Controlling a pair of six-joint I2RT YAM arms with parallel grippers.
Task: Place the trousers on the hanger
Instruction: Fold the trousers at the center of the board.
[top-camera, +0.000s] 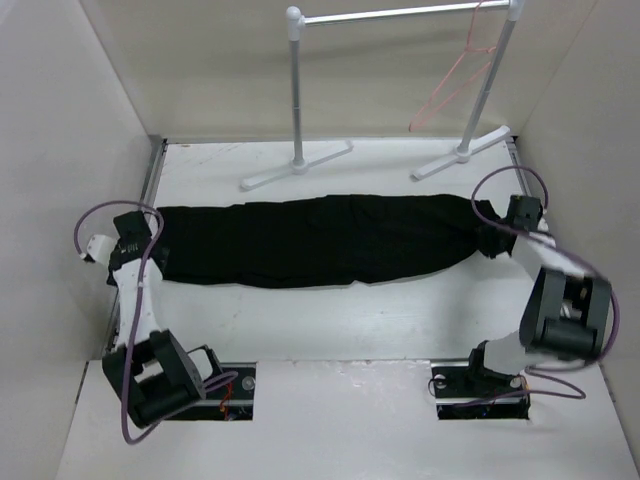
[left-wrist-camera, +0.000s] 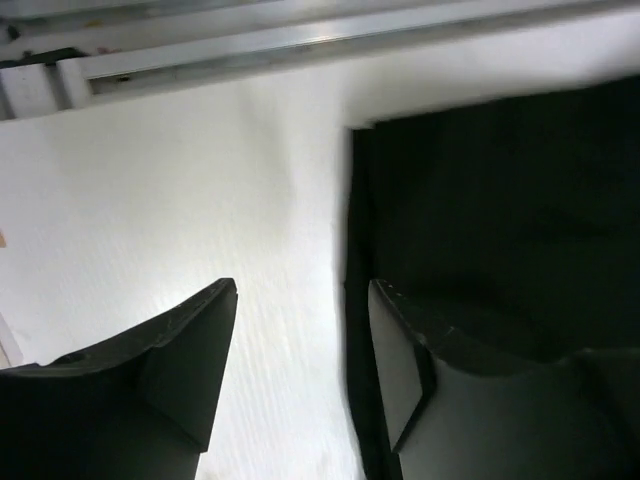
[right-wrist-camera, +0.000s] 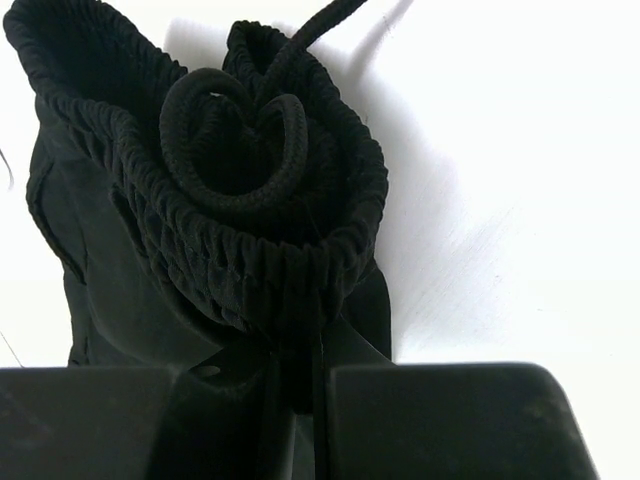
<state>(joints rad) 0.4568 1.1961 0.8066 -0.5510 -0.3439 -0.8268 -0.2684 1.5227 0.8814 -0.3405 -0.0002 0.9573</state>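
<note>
The black trousers (top-camera: 320, 240) lie stretched flat across the table, waistband at the right, leg ends at the left. My right gripper (top-camera: 497, 238) is shut on the gathered elastic waistband (right-wrist-camera: 270, 250), with the drawstring (right-wrist-camera: 240, 150) coiled above it. My left gripper (top-camera: 150, 243) is open at the leg end; in the left wrist view (left-wrist-camera: 300, 340) one finger (left-wrist-camera: 190, 350) is over bare table and the other finger (left-wrist-camera: 410, 350) over the trousers' edge (left-wrist-camera: 500, 200). The pink-orange hanger (top-camera: 455, 80) hangs on the rack at the back right.
The white-and-silver garment rack (top-camera: 298, 90) stands at the back, its T-shaped feet (top-camera: 296, 165) just behind the trousers. White walls enclose the table on left, right and back. A metal rail (left-wrist-camera: 300, 45) runs along the table's left edge.
</note>
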